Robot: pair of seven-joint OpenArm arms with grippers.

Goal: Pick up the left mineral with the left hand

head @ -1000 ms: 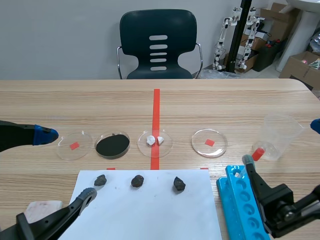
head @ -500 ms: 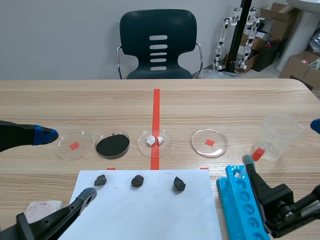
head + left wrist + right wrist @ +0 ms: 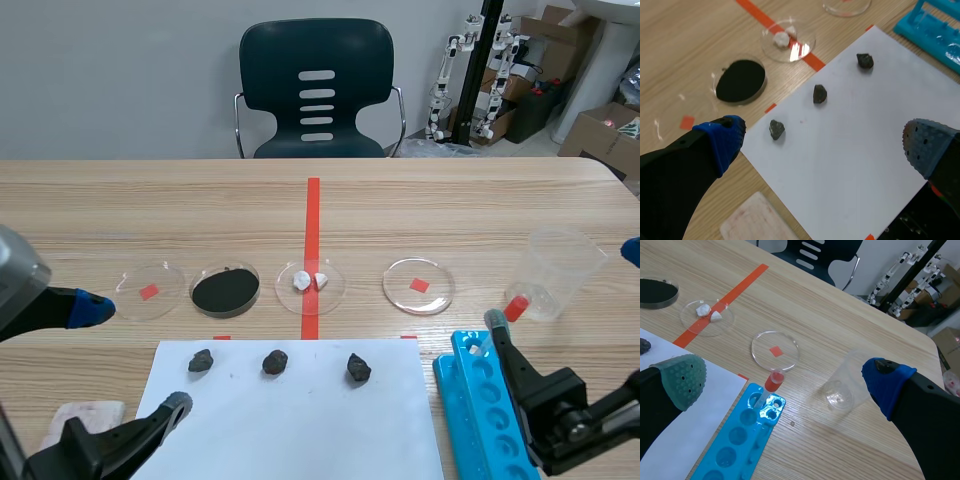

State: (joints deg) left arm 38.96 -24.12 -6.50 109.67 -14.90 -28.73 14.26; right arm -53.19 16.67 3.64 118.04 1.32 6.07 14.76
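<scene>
Left arm enters from the lower left of the scene view, held low over the table. Left gripper (image 3: pixel 132 358) stands wide open and empty: blue-padded finger at mid-left, grey-padded finger near the bottom edge. The left mineral (image 3: pixel 201 361), a dark lump, lies untouched on the upper left corner of the white sheet (image 3: pixel 300 430), lower left of centre. Right gripper (image 3: pixel 562 285), lower right, is likewise spread wide, holding nothing.
</scene>
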